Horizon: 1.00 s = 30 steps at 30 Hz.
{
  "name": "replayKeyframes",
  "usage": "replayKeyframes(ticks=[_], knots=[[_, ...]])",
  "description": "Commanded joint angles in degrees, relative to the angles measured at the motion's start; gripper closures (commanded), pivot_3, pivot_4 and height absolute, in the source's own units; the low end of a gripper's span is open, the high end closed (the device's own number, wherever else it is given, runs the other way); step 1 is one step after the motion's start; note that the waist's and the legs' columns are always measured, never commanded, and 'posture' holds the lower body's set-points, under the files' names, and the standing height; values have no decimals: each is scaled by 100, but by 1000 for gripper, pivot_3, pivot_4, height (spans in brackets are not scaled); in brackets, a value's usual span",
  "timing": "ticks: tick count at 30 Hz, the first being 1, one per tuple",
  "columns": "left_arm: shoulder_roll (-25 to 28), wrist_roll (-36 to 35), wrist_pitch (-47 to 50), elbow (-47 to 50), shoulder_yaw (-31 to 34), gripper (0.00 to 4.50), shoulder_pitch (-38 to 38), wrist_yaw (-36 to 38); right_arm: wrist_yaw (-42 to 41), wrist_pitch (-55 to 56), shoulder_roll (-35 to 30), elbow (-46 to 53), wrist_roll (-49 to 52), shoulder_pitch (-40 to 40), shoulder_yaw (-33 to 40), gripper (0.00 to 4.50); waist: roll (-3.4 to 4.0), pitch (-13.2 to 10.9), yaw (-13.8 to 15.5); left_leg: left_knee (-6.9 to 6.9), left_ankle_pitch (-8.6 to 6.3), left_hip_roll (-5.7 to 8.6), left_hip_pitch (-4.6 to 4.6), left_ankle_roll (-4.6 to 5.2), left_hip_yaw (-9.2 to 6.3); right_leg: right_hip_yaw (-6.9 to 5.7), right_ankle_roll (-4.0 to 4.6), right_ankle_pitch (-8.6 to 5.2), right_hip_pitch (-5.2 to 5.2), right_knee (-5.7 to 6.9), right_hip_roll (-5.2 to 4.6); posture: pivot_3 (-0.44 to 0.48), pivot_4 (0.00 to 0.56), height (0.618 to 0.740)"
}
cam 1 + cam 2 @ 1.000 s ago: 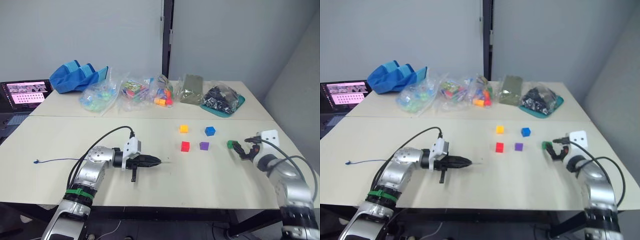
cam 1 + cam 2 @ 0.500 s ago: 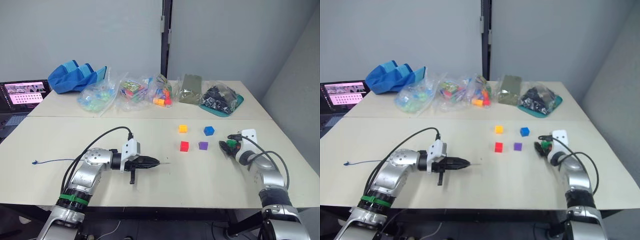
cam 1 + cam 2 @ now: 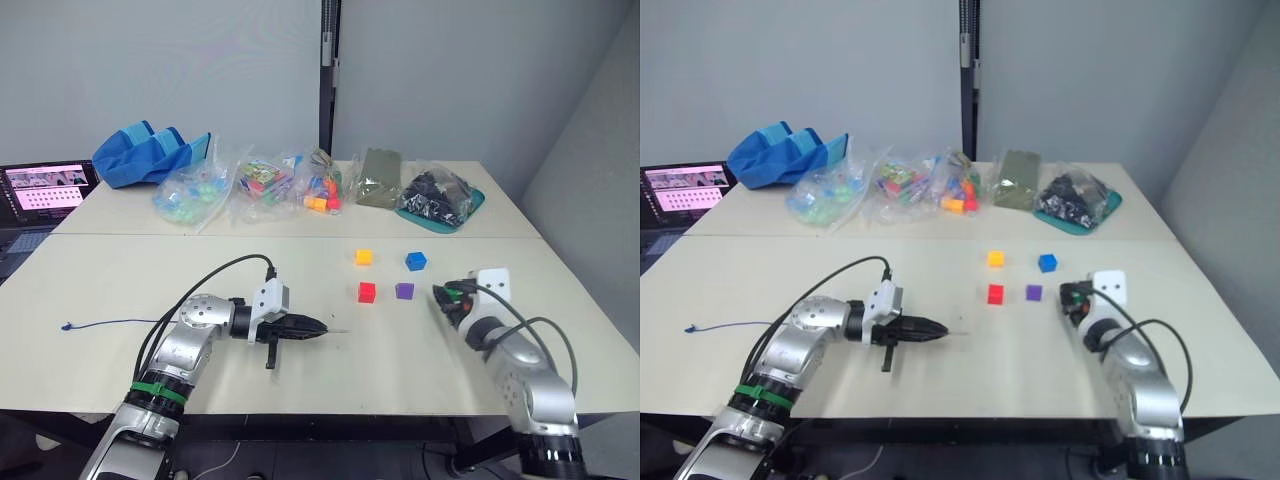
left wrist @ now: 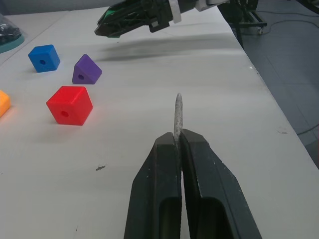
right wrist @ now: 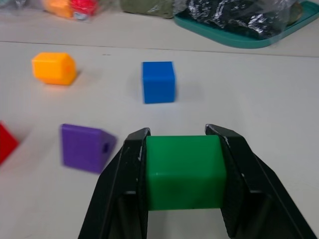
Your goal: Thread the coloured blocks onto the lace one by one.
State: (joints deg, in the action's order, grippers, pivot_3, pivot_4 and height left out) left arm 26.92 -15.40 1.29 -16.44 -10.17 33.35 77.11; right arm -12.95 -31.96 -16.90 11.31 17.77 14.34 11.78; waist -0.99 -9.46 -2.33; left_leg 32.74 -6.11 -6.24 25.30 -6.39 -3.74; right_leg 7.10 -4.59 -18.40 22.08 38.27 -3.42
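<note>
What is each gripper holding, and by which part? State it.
The left gripper pinches the lace by its stiff pale tip, just behind the point. The right gripper clamps the green block by two opposite faces.

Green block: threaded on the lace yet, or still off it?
Off. The green block sits clamped in the right gripper, apart from the lace tip held by the left gripper.

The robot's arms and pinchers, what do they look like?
Both arms are shiny silver metal with rounded joints. Each ends in a white block and a black two-fingered gripper: left gripper, right gripper. Black cables loop along both arms, and a green band rings the left arm.
</note>
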Motion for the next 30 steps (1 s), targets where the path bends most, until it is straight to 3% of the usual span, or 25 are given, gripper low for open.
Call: replayKeyframes(ticks=[1,8,13,15,21,24,30], knots=[[-52,-34,-142,-214,-45,4500,222,244,511,-827,623,1321,490,-404,-242,3276,0,0,-9,-1,0,-1,0,0,-2,-2,1,-1,0,1,1,0,150,740],[-72,10,-165,-416,-152,4500,376,522,1118,-1296,1755,1730,741,-961,-610,3276,0,0,-2,1,-1,-1,3,1,-2,-1,1,-1,3,1,0,0,150,740],[-12,30,-179,-457,-177,4500,380,647,1300,-1602,1989,1787,772,-1099,-749,3276,0,1,-7,1,-1,-1,5,1,-2,-1,1,-1,5,2,0,0,150,740],[3,32,-171,-467,-169,4500,377,651,1320,-1658,1989,1808,860,-1016,-639,2249,-1,1,-8,1,-1,-1,6,1,-2,-1,1,-1,6,2,0,0,150,740],[113,96,-140,-447,-119,4500,246,585,1270,-2112,1916,2035,1553,-542,-190,213,-1,1,-3,1,-1,-1,6,1,-2,-1,1,-1,6,2,0,0,150,740],[171,81,-162,-361,-55,4500,119,499,1092,-2514,1637,2169,2053,-227,31,11,-1,1,-8,0,-1,-1,7,1,-2,-1,1,-1,7,3,0,0,150,740],[220,35,-69,111,98,4500,-386,87,-1006,-3119,-783,1773,2874,966,-49,11,1,-1,-10,1,-2,-2,8,3,-1,1,1,-1,8,2,-1,0,150,740]])
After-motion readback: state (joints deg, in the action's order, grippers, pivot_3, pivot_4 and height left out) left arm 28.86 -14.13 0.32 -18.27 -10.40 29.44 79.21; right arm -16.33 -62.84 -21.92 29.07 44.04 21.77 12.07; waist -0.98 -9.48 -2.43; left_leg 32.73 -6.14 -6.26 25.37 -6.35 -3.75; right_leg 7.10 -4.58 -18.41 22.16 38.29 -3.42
